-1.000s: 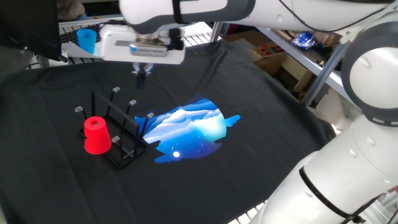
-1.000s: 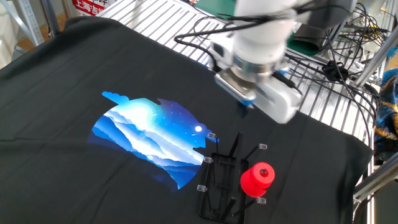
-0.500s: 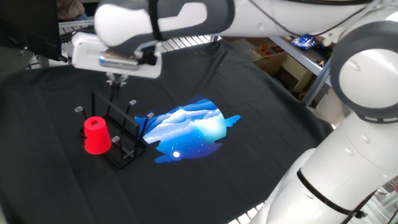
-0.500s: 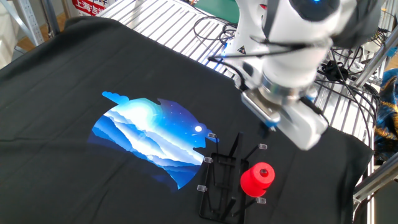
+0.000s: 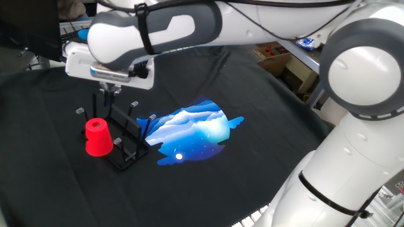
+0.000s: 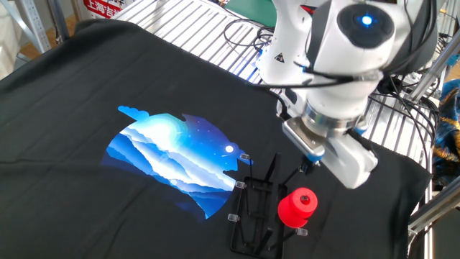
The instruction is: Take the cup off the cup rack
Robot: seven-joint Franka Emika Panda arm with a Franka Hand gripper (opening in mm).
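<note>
Arm has swung across the black cloth (image 5: pixel 271 94) and dropped toward the cup rack (image 5: pixel 123 135); its gripper (image 5: pixel 108 91), finger gap unreadable and holding nothing, hovers above the red cup (image 5: pixel 98 137), inverted on a peg

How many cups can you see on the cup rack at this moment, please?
1: the red cup sits upside down on a peg at one side of the cup rack; the rest of its pegs look bare.
</note>
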